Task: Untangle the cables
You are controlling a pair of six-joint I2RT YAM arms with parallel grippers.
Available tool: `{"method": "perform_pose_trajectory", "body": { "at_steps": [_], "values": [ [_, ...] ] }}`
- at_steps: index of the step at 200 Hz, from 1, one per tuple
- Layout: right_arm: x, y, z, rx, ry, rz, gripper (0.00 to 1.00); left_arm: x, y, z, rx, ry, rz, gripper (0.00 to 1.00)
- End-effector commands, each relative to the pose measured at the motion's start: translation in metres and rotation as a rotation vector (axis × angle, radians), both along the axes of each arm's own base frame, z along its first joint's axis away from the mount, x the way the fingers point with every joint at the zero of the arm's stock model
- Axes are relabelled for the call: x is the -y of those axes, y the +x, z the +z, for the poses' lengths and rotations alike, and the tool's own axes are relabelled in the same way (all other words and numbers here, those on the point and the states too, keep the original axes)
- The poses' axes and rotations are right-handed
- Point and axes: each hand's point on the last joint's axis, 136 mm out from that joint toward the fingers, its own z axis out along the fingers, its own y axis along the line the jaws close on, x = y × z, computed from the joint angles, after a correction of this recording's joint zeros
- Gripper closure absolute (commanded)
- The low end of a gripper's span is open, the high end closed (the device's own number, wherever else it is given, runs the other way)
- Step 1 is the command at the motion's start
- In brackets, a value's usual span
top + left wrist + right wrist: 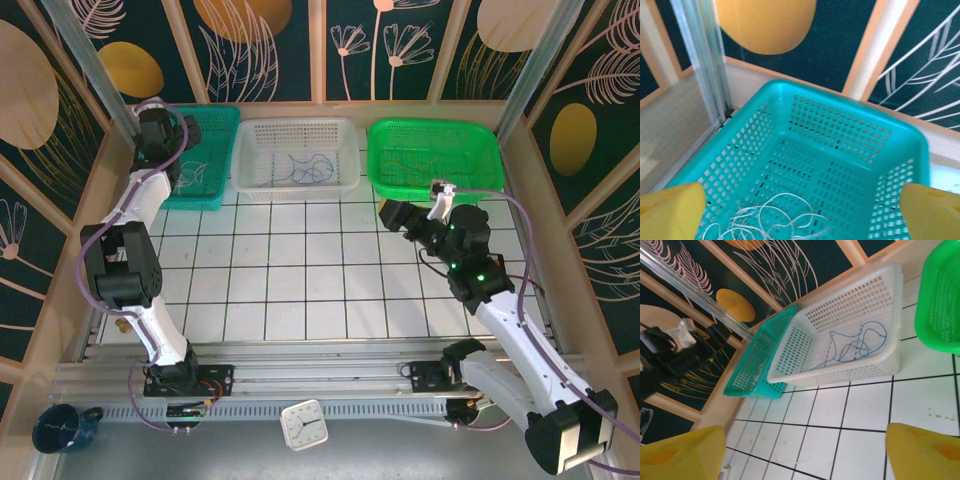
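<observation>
Mug (pixel 62 428): dark blue, at the near left corner, off the tiled table (pixel 300 280) and beside the left arm's base.
Left tool (pixel 800 215): jaws spread wide with nothing between them; the yellow fingers (pixel 670 210) sit at either bottom corner of the left wrist view, above the teal basket.
Teal basket (pixel 200 150): leftmost of three baskets in a row along the far edge of the table.
Whitish cable (pixel 770 217): loose loops on the teal basket's floor, directly under the left tool and not touching it.
Clock (pixel 304 424): small and white, lying face up on the near rail between the two arm bases.
White basket (pixel 295 155): middle of the row, close beside the teal one.
Blue cable (pixel 855 347): thin curls lying inside the white basket.
Green basket (pixel 432 158): rightmost; faint thin strands on its floor, colour hard to tell.
Right tool (pixel 805 450): jaws wide and empty, over bare tiles just in front of the green basket.
</observation>
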Motion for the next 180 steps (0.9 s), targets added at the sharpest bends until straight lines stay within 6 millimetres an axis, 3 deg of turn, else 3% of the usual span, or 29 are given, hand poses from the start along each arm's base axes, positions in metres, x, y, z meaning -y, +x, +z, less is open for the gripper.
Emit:
{"method": "perform_pose_trajectory", "body": {
  "at_steps": [1, 41, 59, 83, 109, 128, 161, 180],
  "values": [
    [0.013, 0.003, -0.016, -0.015, -0.068, -0.063, 0.04, 0.015, -0.017, 0.016, -0.045, -0.064, -0.076, 0.01],
    [0.058, 0.027, -0.038, -0.034, -0.238, -0.319, 0.01, 0.039, -0.08, 0.05, 0.128, -0.104, -0.179, 0.01],
    [0.089, 0.036, -0.044, 0.022, -0.297, -0.494, 0.01, 0.037, -0.116, 0.054, 0.231, -0.089, -0.159, 0.01],
    [0.13, 0.039, -0.052, 0.154, -0.375, -0.717, 0.01, 0.029, -0.164, 0.043, 0.348, -0.032, -0.105, 0.01],
    [0.162, 0.05, -0.082, 0.145, -0.504, -0.829, 0.01, 0.015, -0.199, 0.014, 0.379, 0.034, -0.018, 0.01],
    [0.173, 0.06, -0.108, 0.121, -0.587, -0.851, 0.01, 0.012, -0.219, -0.005, 0.443, 0.1, -0.003, 0.01],
    [0.178, 0.074, -0.15, 0.108, -0.77, -0.842, 0.01, 0.015, -0.214, -0.068, 0.274, 0.077, -0.019, 0.01],
    [0.169, 0.08, -0.142, 0.202, -0.772, -0.795, 0.01, 0.016, -0.221, -0.09, 0.278, 0.062, -0.02, 0.01]
  ]
}}
